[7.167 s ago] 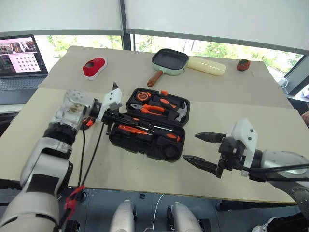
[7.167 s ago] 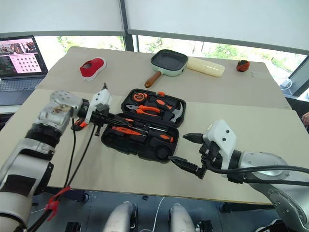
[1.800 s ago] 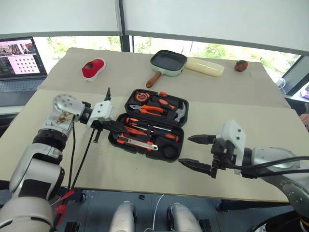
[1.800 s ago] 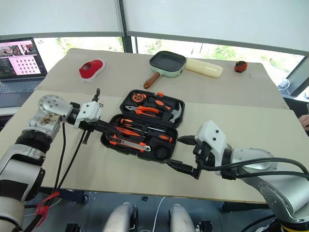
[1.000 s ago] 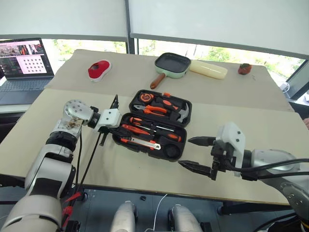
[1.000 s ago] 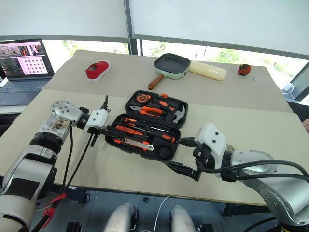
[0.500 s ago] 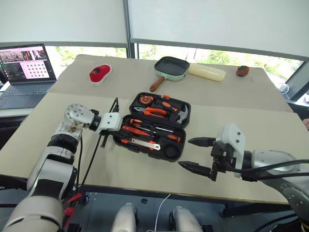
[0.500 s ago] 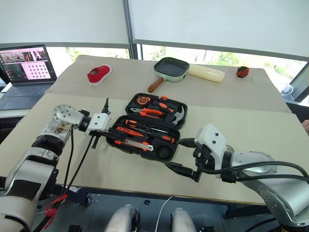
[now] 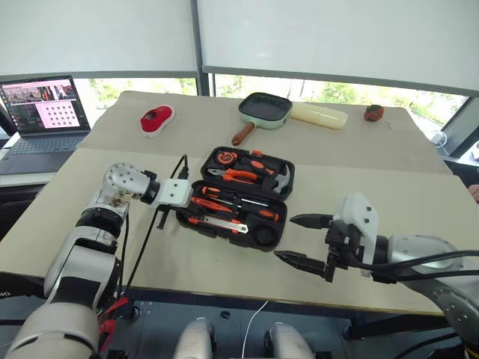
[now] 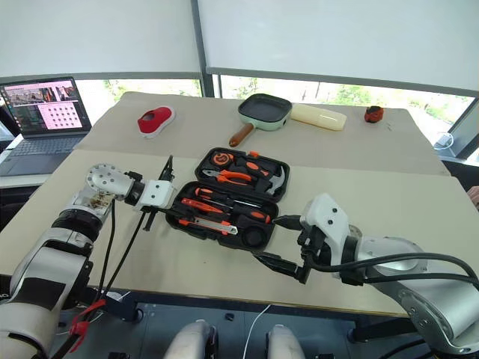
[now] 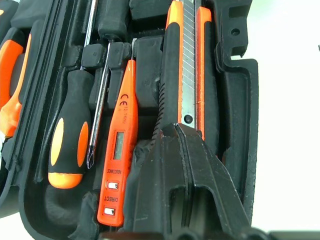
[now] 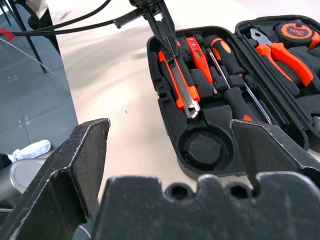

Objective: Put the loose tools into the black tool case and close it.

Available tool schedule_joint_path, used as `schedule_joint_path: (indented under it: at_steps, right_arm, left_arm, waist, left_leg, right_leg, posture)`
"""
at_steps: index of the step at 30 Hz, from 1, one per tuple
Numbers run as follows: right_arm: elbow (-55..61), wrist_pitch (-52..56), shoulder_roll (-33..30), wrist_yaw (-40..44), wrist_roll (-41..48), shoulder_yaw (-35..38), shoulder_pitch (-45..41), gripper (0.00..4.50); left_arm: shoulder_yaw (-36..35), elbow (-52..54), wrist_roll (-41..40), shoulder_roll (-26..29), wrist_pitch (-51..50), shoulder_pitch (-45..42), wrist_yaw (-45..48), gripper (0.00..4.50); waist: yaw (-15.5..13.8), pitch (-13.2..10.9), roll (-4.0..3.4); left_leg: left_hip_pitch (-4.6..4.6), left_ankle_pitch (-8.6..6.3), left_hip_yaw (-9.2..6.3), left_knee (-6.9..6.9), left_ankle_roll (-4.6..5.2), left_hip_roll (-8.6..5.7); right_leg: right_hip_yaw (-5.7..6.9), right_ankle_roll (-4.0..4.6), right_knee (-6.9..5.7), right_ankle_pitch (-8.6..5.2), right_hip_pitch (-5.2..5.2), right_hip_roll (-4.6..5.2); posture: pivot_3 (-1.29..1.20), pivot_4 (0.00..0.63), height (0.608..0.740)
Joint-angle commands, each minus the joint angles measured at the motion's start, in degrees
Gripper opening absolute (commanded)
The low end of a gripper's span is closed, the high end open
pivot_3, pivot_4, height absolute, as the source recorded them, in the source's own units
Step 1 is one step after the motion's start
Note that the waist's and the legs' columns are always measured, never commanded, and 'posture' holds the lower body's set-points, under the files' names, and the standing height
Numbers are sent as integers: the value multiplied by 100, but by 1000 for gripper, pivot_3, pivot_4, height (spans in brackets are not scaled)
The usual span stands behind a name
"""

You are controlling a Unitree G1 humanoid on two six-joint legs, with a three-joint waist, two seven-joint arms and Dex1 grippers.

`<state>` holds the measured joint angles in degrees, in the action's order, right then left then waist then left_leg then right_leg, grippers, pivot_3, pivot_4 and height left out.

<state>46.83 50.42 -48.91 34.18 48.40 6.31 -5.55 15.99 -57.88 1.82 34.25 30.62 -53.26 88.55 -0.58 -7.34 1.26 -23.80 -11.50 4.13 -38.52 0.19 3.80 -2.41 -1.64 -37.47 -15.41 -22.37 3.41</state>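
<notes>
The utility knife [image 11: 186, 60] now lies in the black tool case [image 9: 281, 228]; left gripper [image 10: 166, 212] pressed together, right gripper [image 9: 298, 241] spread; closing remains.

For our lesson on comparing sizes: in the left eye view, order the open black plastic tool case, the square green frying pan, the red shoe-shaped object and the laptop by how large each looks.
1. Open black plastic tool case.
2. Laptop, partly cut off by the frame edge.
3. Square green frying pan, counting its brown handle.
4. Red shoe-shaped object.
The pan and the red object lie farther from the camera, so they may really be larger than they look.
</notes>
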Motion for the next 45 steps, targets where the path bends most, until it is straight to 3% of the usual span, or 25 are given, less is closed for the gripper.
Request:
schedule_joint_path:
  at_steps: [1,4,6,11,23,32,38,45]
  right_arm:
    - [128,-38,-62,-21,86,217,-11,4500]
    - [101,-45,-78,-16,73,203,-52,4500]
    - [79,-40,-71,-26,65,180,-105,4500]
    - [55,-24,-53,-55,56,127,-191,4500]
    - [30,69,-97,-98,94,156,-196,4500]
    - [78,99,-112,-102,145,204,-172,4500]
    - [48,94,-139,-68,142,221,-193,4500]
    - [-27,77,-137,-199,21,463,-13,4500]
  left_arm:
    - [-91,218,-451,53,-935,-8,386,12]
    - [-77,645,-865,171,-1418,-110,395,12]
    - [-69,832,-1031,211,-1669,-170,395,12]
    - [-80,710,-836,101,-1501,-148,395,12]
    - [117,704,-659,-3,-1151,153,395,12]
    - [327,20,160,-77,-179,374,-140,12]
    - [201,-180,179,-252,-260,254,-372,12]
    - [-529,757,-695,-90,-1401,210,46,12]
  waist:
    - [10,-11,15]
    - [5,-21,30]
    - [4,-30,43]
    - [4,-35,51]
    - [5,-44,64]
    - [17,-42,62]
    - [24,-36,53]
    - [39,-40,58]
  left_leg:
    - [-6,0,1,3,0,0]
    - [-75,1,0,4,1,0]
    - [-111,2,-5,3,2,-4]
    - [-180,-2,-6,3,8,-9]
    - [-178,-4,-7,4,12,-8]
    - [-154,-4,-5,6,12,-7]
    - [-136,-4,-4,8,12,-7]
    - [-135,-4,-5,8,12,-6]
  right_leg:
    - [0,2,0,0,-10,0]
    - [0,27,-5,21,-76,-3]
    - [2,-5,-4,46,-104,-5]
    - [0,-12,-6,46,-178,-7]
    - [2,-11,-5,45,-176,-10]
    - [0,-10,-7,45,-158,-10]
    - [0,-9,-9,44,-138,-10]
    - [1,-9,-9,44,-137,-10]
  posture:
    - [0,150,740]
    - [0,150,740]
    - [0,150,740]
    - [0,150,740]
    - [0,150,740]
    - [0,150,740]
    - [0,150,740]
    - [0,150,740]
